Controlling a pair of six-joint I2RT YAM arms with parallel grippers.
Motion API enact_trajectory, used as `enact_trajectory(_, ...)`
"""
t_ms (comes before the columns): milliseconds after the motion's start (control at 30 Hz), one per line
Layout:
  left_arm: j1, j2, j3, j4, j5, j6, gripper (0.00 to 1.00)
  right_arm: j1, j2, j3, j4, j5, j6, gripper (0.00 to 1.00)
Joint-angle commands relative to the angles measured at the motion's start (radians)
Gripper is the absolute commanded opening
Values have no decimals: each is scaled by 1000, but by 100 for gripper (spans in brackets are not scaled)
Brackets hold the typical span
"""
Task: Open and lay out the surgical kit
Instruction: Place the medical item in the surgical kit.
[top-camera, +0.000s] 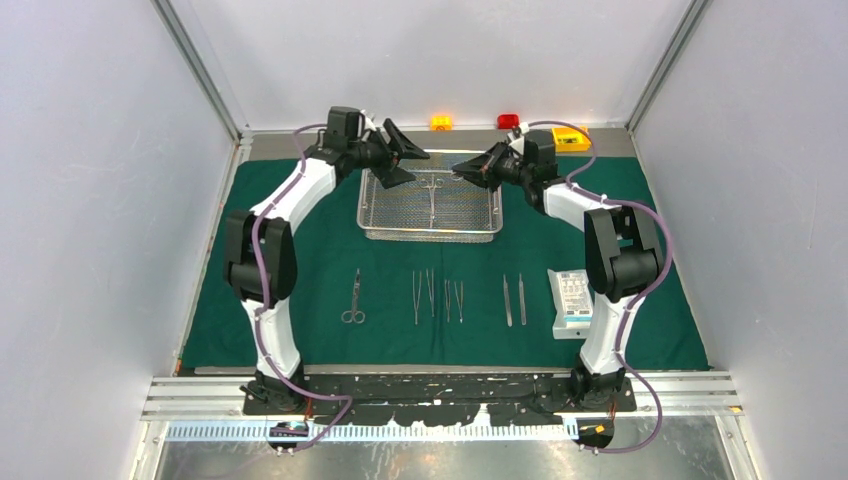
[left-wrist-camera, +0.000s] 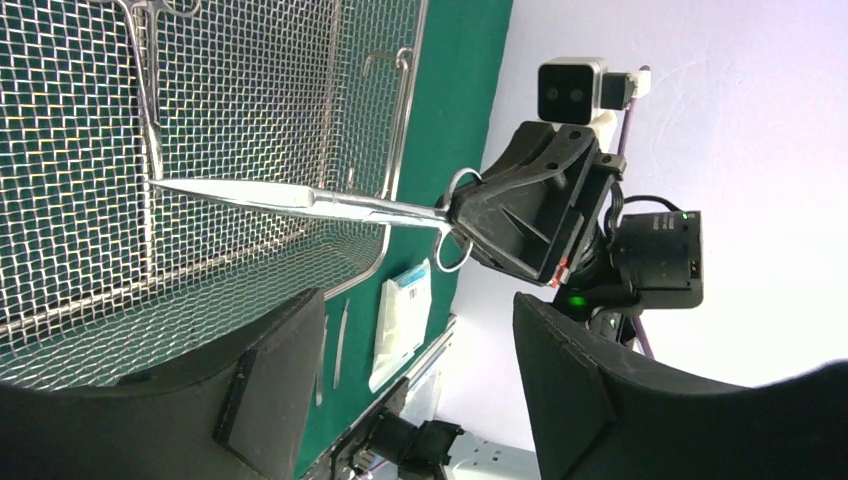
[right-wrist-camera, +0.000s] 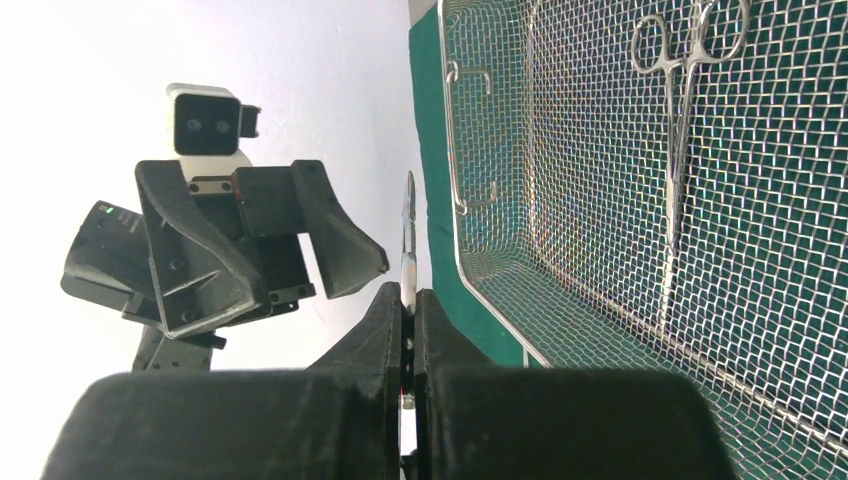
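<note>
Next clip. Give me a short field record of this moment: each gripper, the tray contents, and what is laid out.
left gripper: open, empty, near the tray's far left corner
right gripper: shut on scissors at the handle end, blades over the tray and pointing toward the left arm
tray: one ring-handled forceps lying inside
drape: spread flat under everything
laid out near edge: ring-handled instrument, row of slim tweezers, white pouch at the right end

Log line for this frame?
right jaws: shut on scissors, over tray | left jaws: open, opposite | tray: one forceps inside
</note>
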Motion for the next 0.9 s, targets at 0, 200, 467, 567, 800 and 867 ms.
enact_trajectory(0,-13,50,34,47,-5,-79,70,2,-87,-18,115,23,56,1)
enact_trajectory(200,-15,96,76,37,-17,-89,68,2,-108,-41,126,29,54,1)
enact_trajectory(467,-15,148,102,61,-24,-114,63,4,-104,-57,137,32,59,1)
enact_trajectory(567,-15,169,124,65,-20,-123,59,4,-106,-65,134,33,53,1)
enact_trajectory(800,-17,183,98,132,10,-181,44,8,-91,-75,147,43,57,1)
enact_trajectory(867,-17,183,87,153,16,-199,42,15,-85,-84,156,47,62,1)
